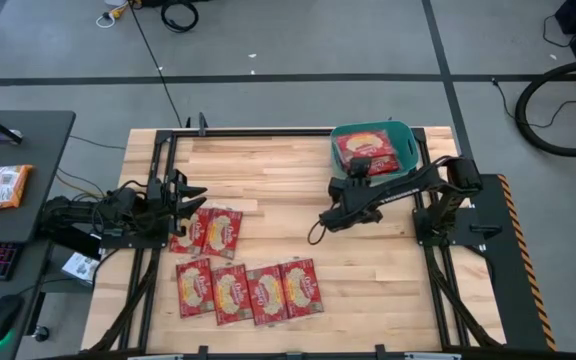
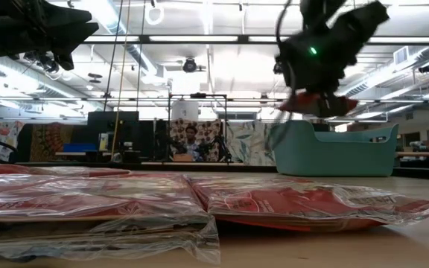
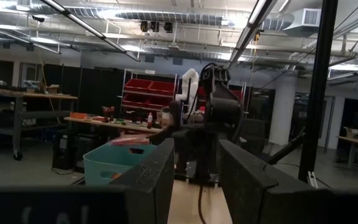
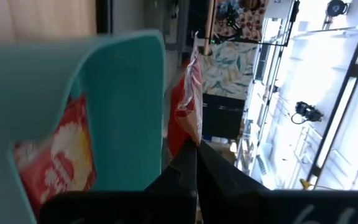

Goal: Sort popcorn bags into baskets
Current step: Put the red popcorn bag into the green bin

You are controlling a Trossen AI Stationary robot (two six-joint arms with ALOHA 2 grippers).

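Since your right claw (image 4: 194, 155) pinches a limp, slippery popcorn bag (image 4: 188, 106) by its edge over the basket (image 4: 126, 106), grip seams firmly.

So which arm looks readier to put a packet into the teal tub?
The right: its tool is shut on a popcorn bag by the tub. The left tool is over the packets.

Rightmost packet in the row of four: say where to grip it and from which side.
Pinch the rightmost packet by its free right edge, coming down from above on that side. It lies flat on the table, its left edge is crowded by the next packet, and only bare wood lies to its right.
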